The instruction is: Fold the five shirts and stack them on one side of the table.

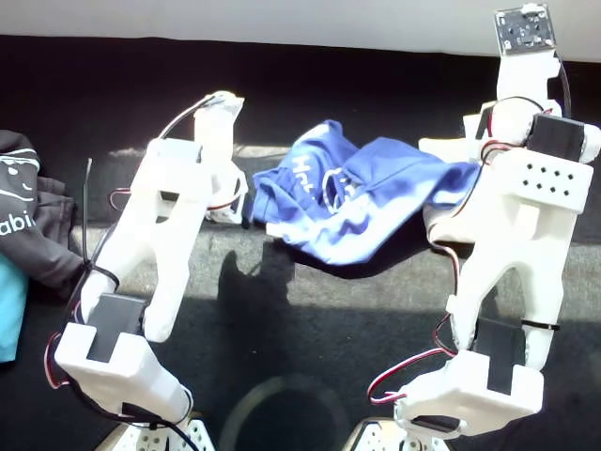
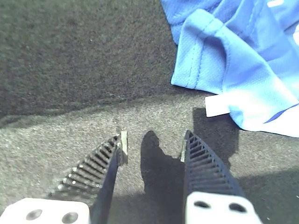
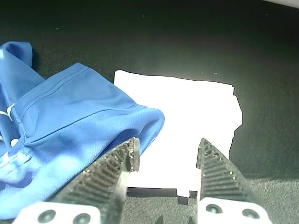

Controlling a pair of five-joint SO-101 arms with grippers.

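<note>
Shirt, blue (image 1: 357, 202): 1 item, crumpled and unfolded, upper centre of the high view, lying on the dark table (image 1: 282, 310) between the 2 arms; its right edge drapes over a white flat piece (image 3: 187, 107) at centre right, possibly a folded shirt, cannot tell; left gripper (image 2: 153, 144): jaws parted, nothing between them, low over bare table just beside the blue sleeve hem and apart from it; right gripper (image 3: 168, 151): jaws parted, holding nothing, above the white piece with 1 finger close to the blue hem; dark shirt (image 1: 28, 221): bunched at the left edge of the high view, teal cloth (image 1: 7, 310) just below it in the frame.

Risks, as judged: right jaws closing here may pinch the white piece together with the blue hem and drag it out of shape; left jaws may close on the table cover, short of the sleeve; a grab on bunched layers would likely lift the shirt twisted rather than spread.
</note>
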